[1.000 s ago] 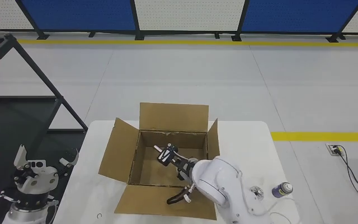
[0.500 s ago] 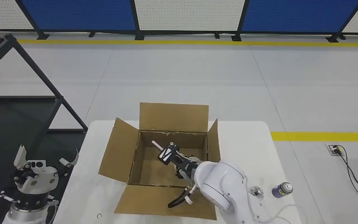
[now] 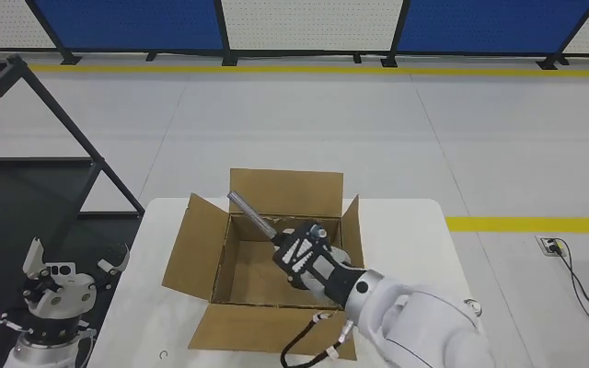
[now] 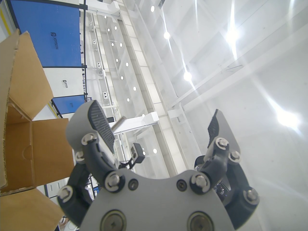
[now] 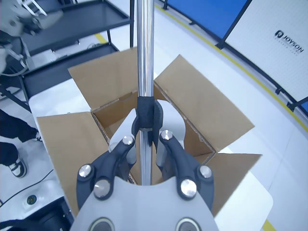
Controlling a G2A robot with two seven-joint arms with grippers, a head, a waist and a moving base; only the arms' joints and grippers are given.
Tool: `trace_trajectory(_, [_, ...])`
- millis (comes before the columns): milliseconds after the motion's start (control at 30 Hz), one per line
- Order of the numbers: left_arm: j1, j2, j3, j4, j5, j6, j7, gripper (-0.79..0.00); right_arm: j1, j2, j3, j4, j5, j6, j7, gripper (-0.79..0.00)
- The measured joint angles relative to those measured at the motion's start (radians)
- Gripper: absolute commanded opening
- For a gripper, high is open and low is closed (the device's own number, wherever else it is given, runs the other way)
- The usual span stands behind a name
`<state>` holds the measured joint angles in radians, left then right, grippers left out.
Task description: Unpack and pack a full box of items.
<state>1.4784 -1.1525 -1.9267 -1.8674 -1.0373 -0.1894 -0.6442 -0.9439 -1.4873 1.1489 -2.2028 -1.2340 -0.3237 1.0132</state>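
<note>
While the unpacking half of the job appears to be under way, the right tool (image 5: 146,118) is clamping its fingers tight around a polished metal rod (image 5: 145,37). It is gripping the rod low on its length, so most of the shaft is running up the middle of the right wrist frame and a short stub is passing back between the finger links. Holding it near one end is probably giving the long part room to clear the cardboard walls. It is also letting the free end act as a lever, so the pinch likely needs to be firm.

In the top view the rod is pointing toward the upper left from the tool, which is hovering above the right half of the open box (image 3: 285,191). The rod's tip is lying over the box's rear flap. The box is sitting on the white table (image 3: 405,221) with all four flaps folded outward, presumably so that the opening is giving free access from above.

Farther off, at the lower left of the top view, the left tool (image 3: 72,265) is waiting near the table's left edge. Its fingers are spread wide with nothing between them, and it is apparently parked out of the way. Beyond it a dark shelving rack (image 3: 55,184) is standing.
</note>
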Motion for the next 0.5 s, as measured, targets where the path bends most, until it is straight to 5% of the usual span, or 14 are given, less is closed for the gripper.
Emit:
trace_trajectory(133, [0.000,0.000,0.000,0.000,0.000,0.000,0.000,0.000,-0.085,0.013,0.095,-0.158,0.052,-0.004,-0.014,-0.785])
trace_trajectory(500, [0.000,0.000,0.000,0.000,0.000,0.000,0.000,0.000,-0.326,0.045,0.442,-0.147,0.232,-0.067,-0.219,-0.785])
